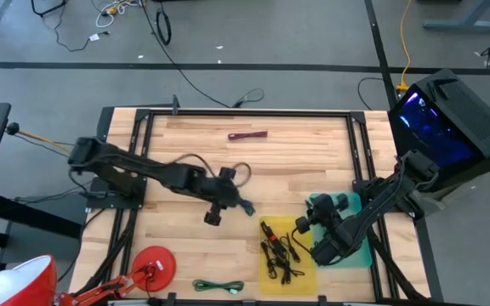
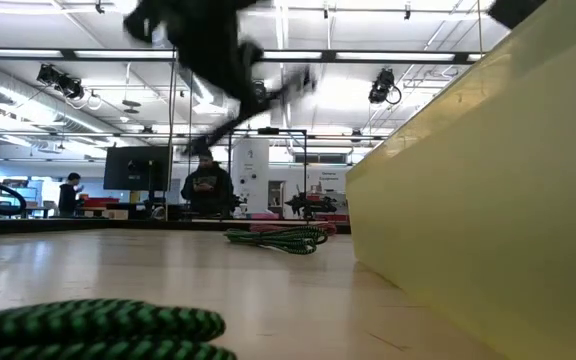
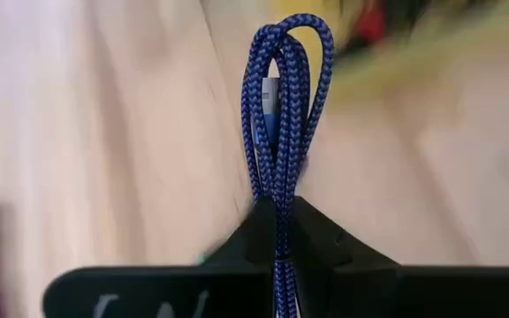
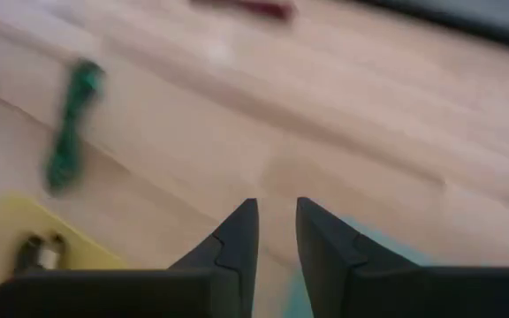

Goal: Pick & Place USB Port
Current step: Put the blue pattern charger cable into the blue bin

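A blue braided USB cable [image 3: 281, 106], folded into a bundle of loops, is held by my left gripper [image 3: 281, 216], which is shut on it. In the high view my left gripper [image 1: 232, 202] hangs over the middle of the table, just left of the yellow tray [image 1: 272, 274], with the blue cable [image 1: 247, 208] at its tip. My right gripper [image 4: 277, 221] is open with a narrow gap and holds nothing. It hovers in the high view [image 1: 306, 224] where the yellow tray meets the teal tray [image 1: 362, 255]. My left gripper pinches the blue cable bundle between its two fingers [image 3: 321, 243], gripping several strands side by side [image 3: 281, 199]. The looped end [image 3: 290, 35] sticks out beyond the fingertips. The bundle is lifted clear of the table.
Black cables [image 1: 281, 251] lie in the yellow tray. A green cable [image 1: 218, 286] lies by the near edge, a dark red cable [image 1: 247, 134] near the far edge, a red disc [image 1: 153, 263] at the near left. In the low view the tray wall [image 2: 488, 200] fills the right.
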